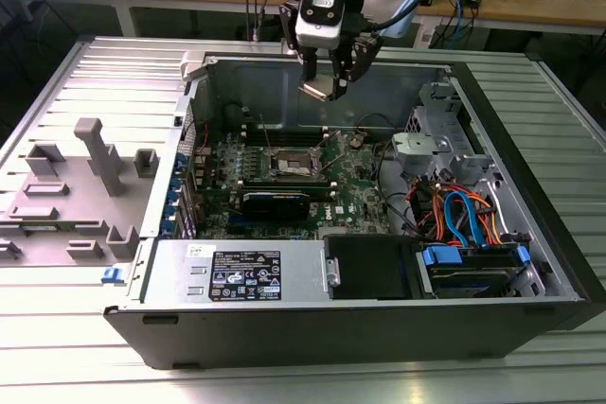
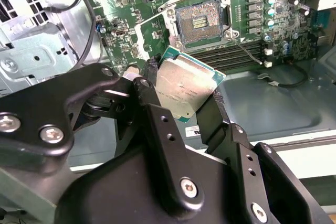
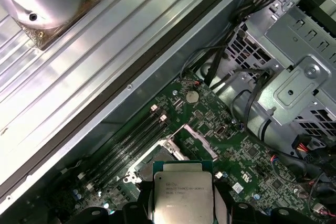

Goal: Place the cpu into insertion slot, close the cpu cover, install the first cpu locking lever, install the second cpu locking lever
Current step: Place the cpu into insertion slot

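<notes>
My gripper point(image 1: 327, 78) hangs above the open computer case, shut on the cpu point(image 1: 317, 90), a flat square chip with a silvery top. In both wrist views the cpu point(image 2: 186, 85) point(image 3: 182, 190) sits between the two black fingers point(image 2: 215, 114), clear of the board. The insertion slot point(image 1: 289, 164) lies below on the green board, its dark centre uncovered point(image 2: 199, 20). The cpu cover point(image 3: 199, 141) is swung open beside the slot, a thin silver frame.
Long black memory slots point(image 2: 231, 56) run beside the socket. A black card point(image 1: 275, 201) stands in front of it. The drive cage point(image 1: 436, 144) and coloured cables point(image 1: 464, 210) fill the exterior view's right; a grey fixture point(image 1: 90, 177) sits outside on its left.
</notes>
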Robot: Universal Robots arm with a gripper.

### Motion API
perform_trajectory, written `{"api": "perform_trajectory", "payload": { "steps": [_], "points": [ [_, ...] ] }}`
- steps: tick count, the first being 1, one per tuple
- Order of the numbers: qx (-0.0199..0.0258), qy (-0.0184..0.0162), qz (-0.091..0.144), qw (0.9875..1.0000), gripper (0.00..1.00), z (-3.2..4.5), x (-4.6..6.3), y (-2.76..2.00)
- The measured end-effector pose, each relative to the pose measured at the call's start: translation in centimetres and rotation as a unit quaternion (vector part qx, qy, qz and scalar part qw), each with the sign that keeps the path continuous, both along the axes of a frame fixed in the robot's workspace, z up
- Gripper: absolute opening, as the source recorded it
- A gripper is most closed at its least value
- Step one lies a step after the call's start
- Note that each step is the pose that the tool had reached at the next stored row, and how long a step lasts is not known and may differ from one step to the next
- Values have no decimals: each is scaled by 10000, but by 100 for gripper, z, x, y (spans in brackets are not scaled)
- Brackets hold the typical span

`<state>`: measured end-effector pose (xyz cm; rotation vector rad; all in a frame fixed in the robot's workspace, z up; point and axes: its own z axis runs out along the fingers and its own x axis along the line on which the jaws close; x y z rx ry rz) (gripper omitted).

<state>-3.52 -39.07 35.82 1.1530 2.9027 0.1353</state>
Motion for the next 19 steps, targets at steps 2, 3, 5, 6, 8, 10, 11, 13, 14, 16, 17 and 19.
{"api": "perform_trajectory", "payload": {
  "steps": [2,3,5,6,8,10,11,13,14,16,17,19],
  "points": [
    [0,0,-3,10000,54,0,0,0],
    [0,0,-4,10000,54,0,0,0],
    [0,0,-6,10000,54,0,0,0],
    [0,0,-7,10000,54,0,0,0],
    [0,0,-14,10000,54,0,0,0],
    [0,0,-55,10000,54,-2,0,0],
    [0,0,-161,9999,54,-4,0,0],
    [0,0,-298,9996,54,-8,0,0],
    [0,0,-377,9993,54,-10,0,0],
    [0,0,-519,9987,54,-13,0,0],
    [0,0,-575,9983,54,-14,0,0],
    [0,0,-715,9974,54,-18,0,0]
  ]
}}
